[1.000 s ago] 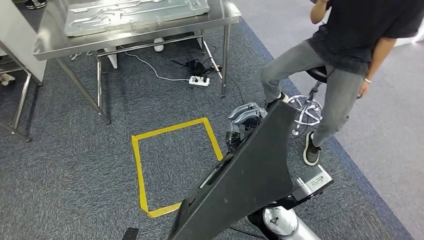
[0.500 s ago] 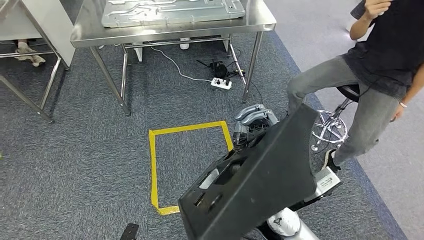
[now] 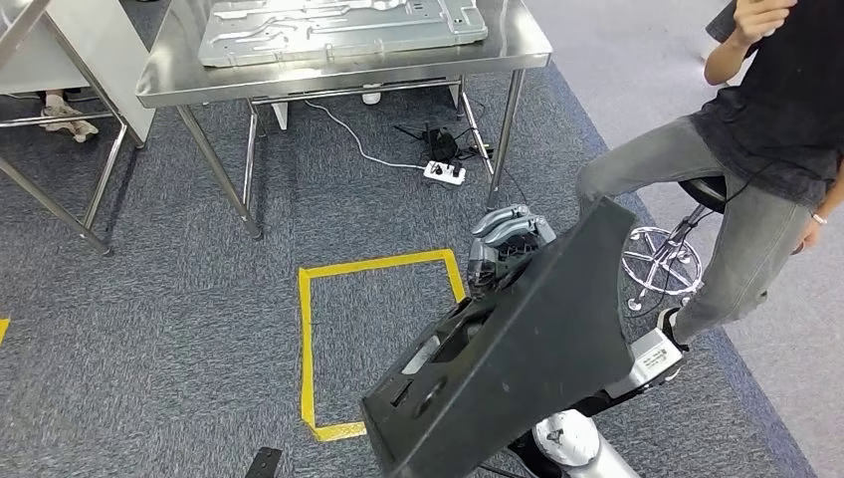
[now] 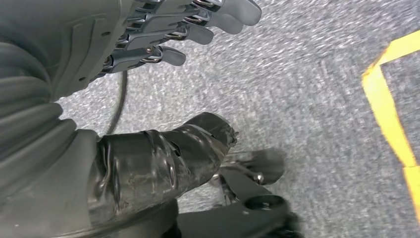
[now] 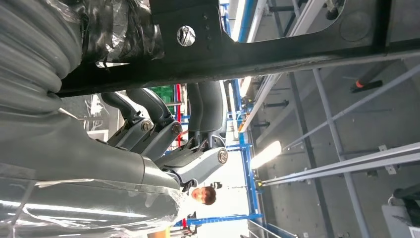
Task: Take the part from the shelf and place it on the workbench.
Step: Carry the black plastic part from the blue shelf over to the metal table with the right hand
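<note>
A large black moulded part (image 3: 518, 358) fills the lower middle of the head view, tilted, with its recessed side facing left. My right hand (image 3: 503, 241) grips its upper edge, and in the right wrist view its fingers (image 5: 163, 126) curl under the part's black frame (image 5: 277, 49). My left hand (image 4: 148, 34) hangs over the grey carpet with fingers spread and nothing in it. The steel workbench (image 3: 348, 72) stands ahead at the top of the head view, with a grey metal panel (image 3: 343, 18) lying on it.
A yellow taped square (image 3: 304, 339) marks the carpet between me and the workbench. A person (image 3: 737, 149) sits on a stool (image 3: 662, 261) at the right. A power strip (image 3: 444, 173) and cables lie under the bench. A metal rack's legs (image 3: 60, 179) stand at the left.
The camera has moved: the workbench and taped square have shifted right in the picture. The black part has barely moved, but its recessed side shows more; my right hand still holds it.
</note>
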